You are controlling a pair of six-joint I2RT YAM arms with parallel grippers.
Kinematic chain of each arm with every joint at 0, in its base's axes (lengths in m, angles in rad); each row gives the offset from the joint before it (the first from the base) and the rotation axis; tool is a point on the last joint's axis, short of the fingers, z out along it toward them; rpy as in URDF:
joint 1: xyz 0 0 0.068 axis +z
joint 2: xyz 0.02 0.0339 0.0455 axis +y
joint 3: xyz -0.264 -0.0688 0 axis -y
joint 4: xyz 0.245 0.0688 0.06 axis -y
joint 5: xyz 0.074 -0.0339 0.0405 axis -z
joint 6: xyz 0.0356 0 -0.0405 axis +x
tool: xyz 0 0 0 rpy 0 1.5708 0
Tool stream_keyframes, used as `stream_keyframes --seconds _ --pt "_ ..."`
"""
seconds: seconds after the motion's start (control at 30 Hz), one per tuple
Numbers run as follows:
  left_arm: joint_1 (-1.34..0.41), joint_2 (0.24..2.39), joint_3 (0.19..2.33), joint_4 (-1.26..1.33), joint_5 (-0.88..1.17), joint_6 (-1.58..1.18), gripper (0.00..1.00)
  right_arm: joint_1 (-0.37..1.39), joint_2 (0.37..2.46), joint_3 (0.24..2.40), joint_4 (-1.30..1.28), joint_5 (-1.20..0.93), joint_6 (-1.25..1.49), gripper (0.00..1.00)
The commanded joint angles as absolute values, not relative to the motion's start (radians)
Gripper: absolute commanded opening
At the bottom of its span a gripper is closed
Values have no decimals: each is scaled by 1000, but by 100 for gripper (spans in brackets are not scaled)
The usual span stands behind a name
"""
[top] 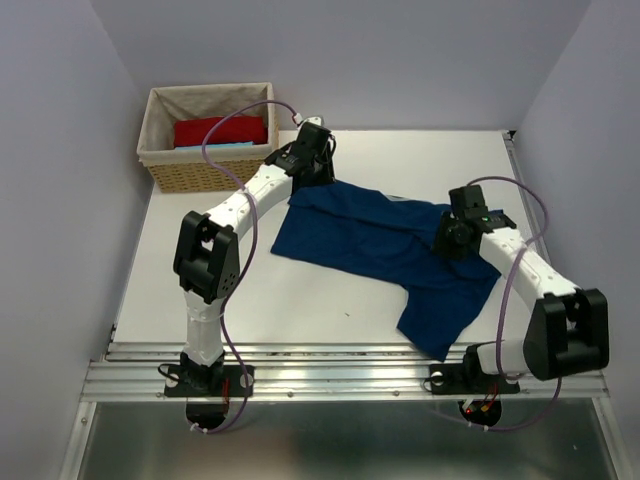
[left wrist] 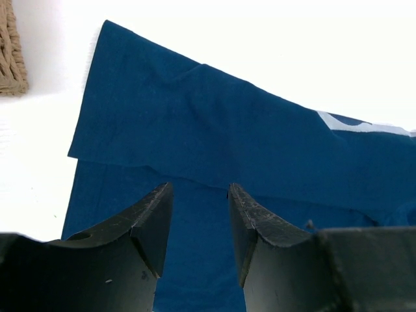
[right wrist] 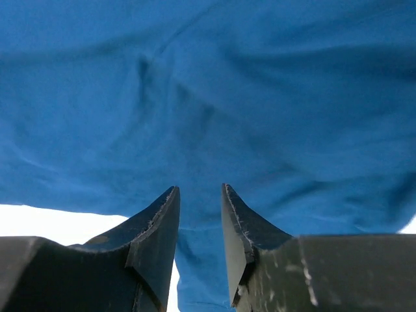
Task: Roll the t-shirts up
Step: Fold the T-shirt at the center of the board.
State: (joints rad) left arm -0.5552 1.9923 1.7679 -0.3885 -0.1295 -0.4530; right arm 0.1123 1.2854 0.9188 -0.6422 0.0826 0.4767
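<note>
No readable text, labels, brands or numbers anywhere — the navy t-shirt (top: 385, 245) is plain but for a whitish patch at its far edge.

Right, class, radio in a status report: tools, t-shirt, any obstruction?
Left tool open, over shirt's far-left corner. Right tool open, over its right side. Navy t-shirt spread, not rolled. Basket apart, far left.

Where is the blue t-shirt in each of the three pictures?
Top external: the blue t-shirt lies spread mid-picture.
Left wrist: it fills the middle and bottom, behind the left claw.
Right wrist: it fills nearly the whole picture.
Shared landmark: the wicker basket, far left in top external, top-left corner in left wrist; absent from right wrist.
</note>
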Motion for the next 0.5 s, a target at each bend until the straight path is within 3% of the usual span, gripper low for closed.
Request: stream_keyframes --seconds 0.0,0.47 --pt "-561 1971 1818 -402 -144 -440 50 149 1390 934 -620 112 446 37" --pt "-561 1956 1806 -410 -153 -434 50 149 1609 996 -528 264 437 37"
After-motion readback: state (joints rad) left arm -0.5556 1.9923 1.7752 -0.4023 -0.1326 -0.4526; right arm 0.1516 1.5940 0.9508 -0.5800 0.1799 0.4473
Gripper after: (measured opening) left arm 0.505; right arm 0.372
